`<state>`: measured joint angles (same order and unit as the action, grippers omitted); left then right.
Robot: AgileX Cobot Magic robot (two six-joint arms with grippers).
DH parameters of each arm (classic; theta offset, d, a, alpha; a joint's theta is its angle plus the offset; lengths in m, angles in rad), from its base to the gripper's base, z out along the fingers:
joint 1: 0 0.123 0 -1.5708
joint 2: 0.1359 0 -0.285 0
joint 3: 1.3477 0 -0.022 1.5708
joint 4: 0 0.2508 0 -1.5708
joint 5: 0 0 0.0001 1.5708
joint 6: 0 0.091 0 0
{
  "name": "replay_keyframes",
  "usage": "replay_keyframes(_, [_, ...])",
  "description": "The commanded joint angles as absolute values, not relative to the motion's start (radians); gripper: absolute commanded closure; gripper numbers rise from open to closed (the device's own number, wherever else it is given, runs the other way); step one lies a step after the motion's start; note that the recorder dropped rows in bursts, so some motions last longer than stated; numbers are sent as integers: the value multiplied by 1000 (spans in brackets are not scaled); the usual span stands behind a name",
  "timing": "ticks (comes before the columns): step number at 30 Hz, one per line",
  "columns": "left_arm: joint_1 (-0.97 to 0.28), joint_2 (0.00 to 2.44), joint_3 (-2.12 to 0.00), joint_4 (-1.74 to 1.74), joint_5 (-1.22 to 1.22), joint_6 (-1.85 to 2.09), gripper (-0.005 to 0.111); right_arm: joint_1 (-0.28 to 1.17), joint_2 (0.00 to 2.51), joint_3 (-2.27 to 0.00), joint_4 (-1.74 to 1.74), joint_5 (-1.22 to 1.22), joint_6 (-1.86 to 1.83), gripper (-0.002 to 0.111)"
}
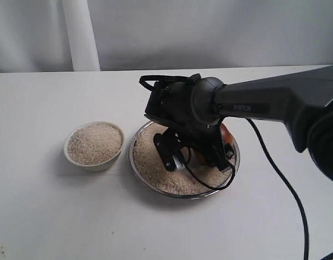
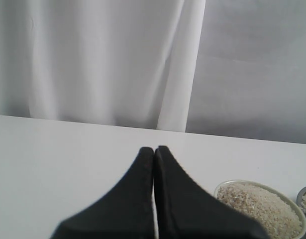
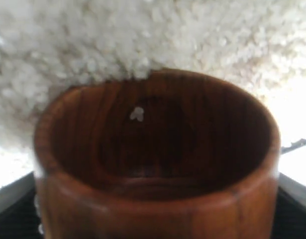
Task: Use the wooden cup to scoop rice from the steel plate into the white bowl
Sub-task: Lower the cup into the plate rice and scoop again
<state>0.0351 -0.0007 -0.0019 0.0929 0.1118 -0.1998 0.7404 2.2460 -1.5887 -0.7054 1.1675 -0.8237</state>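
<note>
Pale curtain folds hang behind a white desk (image 1: 41, 216); on it lies the steel plate (image 1: 180, 195), wide and shallow, spread with rice (image 1: 152, 165); the white bowl (image 1: 92, 164) stands just beside the plate, on its left in the exterior view, heaped with grains nearly to the rim.

The step in hand looks like the start of a scoop. The right arm leans low over the plate, and the right fingers (image 3: 11, 214) clasp the wooden cup (image 3: 157, 149) from both sides, closed to the cup's width. The cup sits over the plate with its mouth turned toward the rice and its far lip at the edge of the grains; its dark inside is bare but for a stray grain or two. In the exterior view the arm hides most of the cup; only a reddish sliver shows at the plate's far right side.

The next move, I judge, calls for pushing the lip forward and under the grains, tipping the mouth up before lifting, then a level carry over the plate's left rim to the bowl; with the bowl so full, a slow pour seems wise.

The left fingers (image 2: 138, 199) are pressed together and hold nothing; they hover above bare desk, well apart from the plate, on the bowl's side of it.
</note>
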Motion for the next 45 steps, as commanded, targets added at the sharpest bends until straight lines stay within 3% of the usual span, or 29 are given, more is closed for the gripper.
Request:
replay_keyframes(1, [30,0,0,88,109,-204,107,749,2259,-1590,-642,1153,-845,108])
replay_keyframes(45, [30,0,0,88,109,-204,107,640,2272,-1590,-145,889,-818,108])
